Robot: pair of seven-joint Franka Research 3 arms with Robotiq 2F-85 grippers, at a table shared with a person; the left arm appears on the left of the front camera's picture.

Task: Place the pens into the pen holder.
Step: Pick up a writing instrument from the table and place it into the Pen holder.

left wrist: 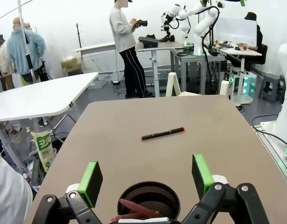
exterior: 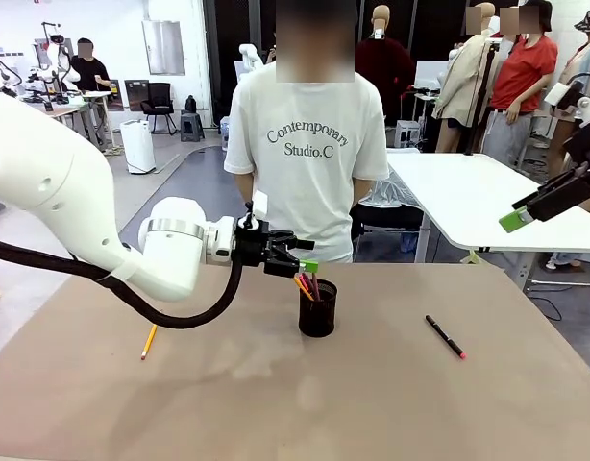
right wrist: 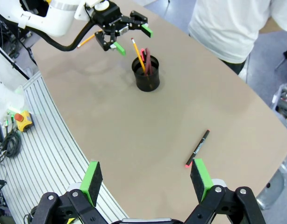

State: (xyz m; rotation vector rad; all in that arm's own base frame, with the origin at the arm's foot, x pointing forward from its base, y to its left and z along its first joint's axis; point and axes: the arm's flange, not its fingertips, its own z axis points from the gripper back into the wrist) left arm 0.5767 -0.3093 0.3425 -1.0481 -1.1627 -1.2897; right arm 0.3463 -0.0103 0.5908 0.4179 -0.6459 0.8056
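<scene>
1. Toward the far edge of the counter [exterior: 372,403], about midway along it, stands the pen holder [exterior: 317,309], a black mesh cup, upright.
2. Inside it lean a yellow-orange pencil [right wrist: 139,57] and a reddish-brown pen [right wrist: 146,58], their tops rising past the rim. How many reddish sticks are in there cannot be told for certain.
3. The left end effector [exterior: 303,255] hangs just above the pen holder, a little to its left, on an arm that reaches in roughly level from the counter's left side. Its jaws are spread wide. In the left wrist view its green pads [left wrist: 90,177] stand on either side of the pen holder's mouth, which lies below and between them.
4. The black pen [exterior: 445,337] lies flat on the counter to the right of the pen holder and well apart from it, nearer the right edge. Its pink-red tip points toward the near right corner.
5. A second yellow pencil [exterior: 149,341] lies flat near the left edge, well apart from the pen holder, under the left arm.
6. The right end effector [right wrist: 146,179] is held high over the counter's right side with its jaws wide and its green pads far apart. Its wrist view looks down on the black pen and, farther off, the pen holder.
7. A person [exterior: 305,163] in a white T-shirt stands at the far edge, directly behind the pen holder.
</scene>
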